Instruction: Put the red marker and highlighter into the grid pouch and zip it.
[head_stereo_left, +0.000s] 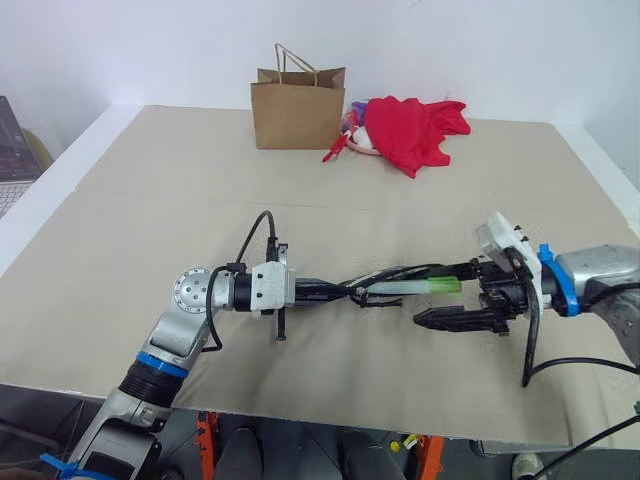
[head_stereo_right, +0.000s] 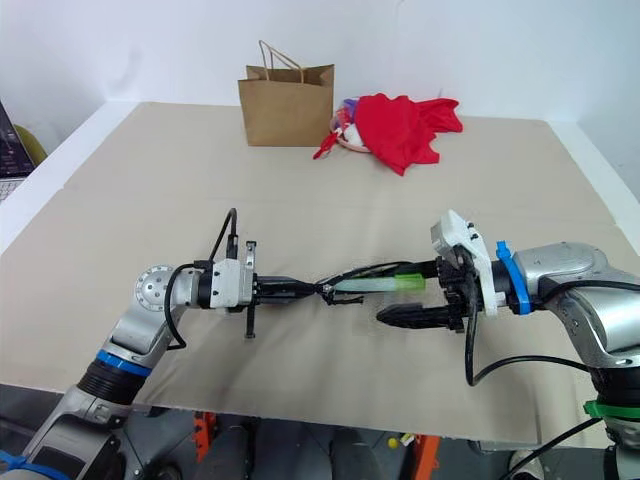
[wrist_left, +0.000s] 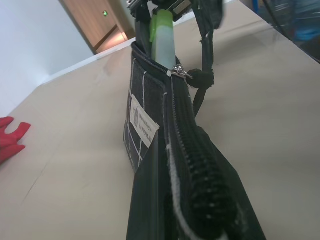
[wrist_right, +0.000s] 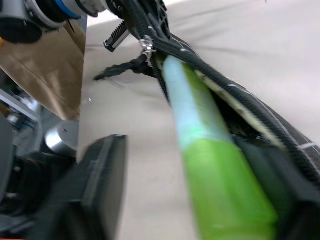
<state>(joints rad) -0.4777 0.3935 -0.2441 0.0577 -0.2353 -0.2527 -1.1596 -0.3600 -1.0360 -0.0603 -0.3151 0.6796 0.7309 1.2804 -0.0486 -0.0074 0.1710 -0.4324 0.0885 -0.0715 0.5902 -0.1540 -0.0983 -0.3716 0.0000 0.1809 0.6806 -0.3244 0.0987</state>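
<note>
The grid pouch (head_stereo_right: 355, 278) is held off the tan table cover (head_stereo_right: 330, 190) between the two arms, edge-on to the head cam, so only a thin dark strip w/ a looping black cord is made out there. In the left wrist view its white grid lines, small white label (wrist_left: 143, 121) and zipper teeth are seen; the zipper pull (wrist_left: 181, 73) sits partway along, w/ the pouch mouth open beyond it.

The left gripper (head_stereo_right: 300, 290) is clamped tight on the pouch's left end; its fingertips are seen on either side of the fabric.

The highlighter (head_stereo_right: 385, 284) pokes into the pouch's right end, pale cap first, green body outside the mouth. How deep the cap goes is hidden by the pouch edge. The right gripper (head_stereo_right: 420, 297) is at the highlighter's green end w/ fingers spread wide: one finger (head_stereo_right: 415, 316) is seen well below the pen, the other lies against it. Whether the upper finger bears on the pen can't be told.

The red marker can't be made out; the pouch interior is hidden.

Beyond the pouch, at the table's far edge, a brown paper bag (head_stereo_right: 286, 105) stands upright, w/ a red cloth heap (head_stereo_right: 400, 128) just right of it, partly covering something pale & multicoloured
</note>
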